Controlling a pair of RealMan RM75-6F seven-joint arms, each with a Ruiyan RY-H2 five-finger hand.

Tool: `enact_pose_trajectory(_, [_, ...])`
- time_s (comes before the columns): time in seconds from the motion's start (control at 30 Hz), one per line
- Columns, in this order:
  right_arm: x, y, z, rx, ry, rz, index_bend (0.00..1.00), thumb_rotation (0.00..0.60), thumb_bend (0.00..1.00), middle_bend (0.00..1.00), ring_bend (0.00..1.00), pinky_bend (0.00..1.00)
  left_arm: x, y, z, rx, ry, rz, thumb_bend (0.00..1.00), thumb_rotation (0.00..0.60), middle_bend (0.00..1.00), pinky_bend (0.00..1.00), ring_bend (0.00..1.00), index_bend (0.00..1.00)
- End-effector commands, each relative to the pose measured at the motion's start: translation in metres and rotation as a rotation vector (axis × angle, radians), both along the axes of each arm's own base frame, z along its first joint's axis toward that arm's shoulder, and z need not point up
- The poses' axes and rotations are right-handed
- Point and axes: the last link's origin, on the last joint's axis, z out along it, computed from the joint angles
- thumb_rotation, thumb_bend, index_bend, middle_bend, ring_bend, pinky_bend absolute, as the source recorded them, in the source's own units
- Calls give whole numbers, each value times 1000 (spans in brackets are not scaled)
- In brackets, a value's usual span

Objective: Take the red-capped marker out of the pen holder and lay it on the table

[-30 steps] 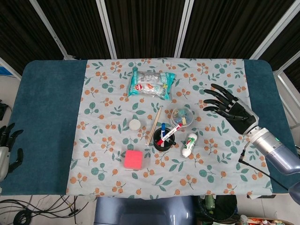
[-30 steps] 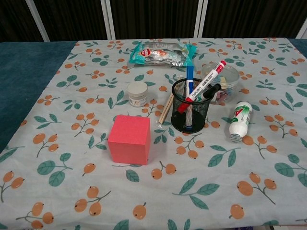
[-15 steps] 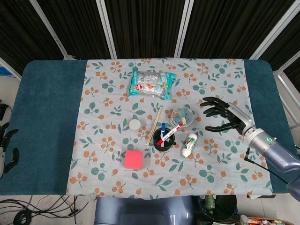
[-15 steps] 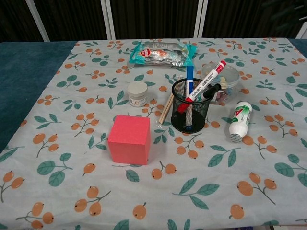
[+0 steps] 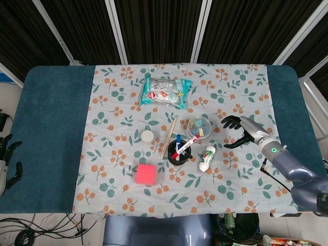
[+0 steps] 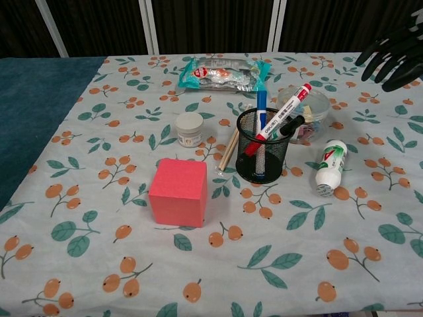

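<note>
A black mesh pen holder (image 5: 178, 154) (image 6: 258, 153) stands at the middle of the floral cloth. The red-capped marker (image 5: 185, 146) (image 6: 286, 115) leans out of it toward the right, beside a blue pen (image 6: 262, 105) and a dark marker. My right hand (image 5: 242, 130) (image 6: 394, 56) hovers open to the right of the holder, fingers spread and pointing left, holding nothing. It is well apart from the marker. My left hand (image 5: 7, 164) hangs open off the table's left edge, seen only in the head view.
A white bottle (image 5: 207, 158) (image 6: 330, 167) lies right of the holder. A clear bowl (image 5: 199, 126) sits behind it, chopsticks (image 5: 168, 136) and a white jar (image 6: 190, 128) to its left, a pink cube (image 6: 178, 191) in front, a snack bag (image 5: 165, 93) at the back.
My right hand has dropped lower, and it now shows at the chest view's upper right corner. The marker and holder have not moved.
</note>
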Motion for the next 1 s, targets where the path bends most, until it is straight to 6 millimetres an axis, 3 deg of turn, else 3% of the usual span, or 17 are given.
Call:
enact_pose_trajectory(0.03, [17,-9,-32,16,-21,-23,330,600,68,358,294,260,0,0,0,-1,0,1,543,600,39,0,8,191])
enact_pose_trajectory(0.23, [46,-14,-50,38,-53,-1,344,600,83,374,294,260,-1,1,0,-2,-4,5,542,600,39,0,8,191])
enact_pose_trajectory(0.4, [64,-13,-53,43,-80,7,385,600,108,408,294,260,-1,2,0,0,-8,9,542,600,39,0,8,191])
enact_pose_trajectory(1.0, [77,-13,-67,40,-44,31,481,600,141,487,302,260,-1,3,0,-2,-13,16,543,600,39,0,8,191])
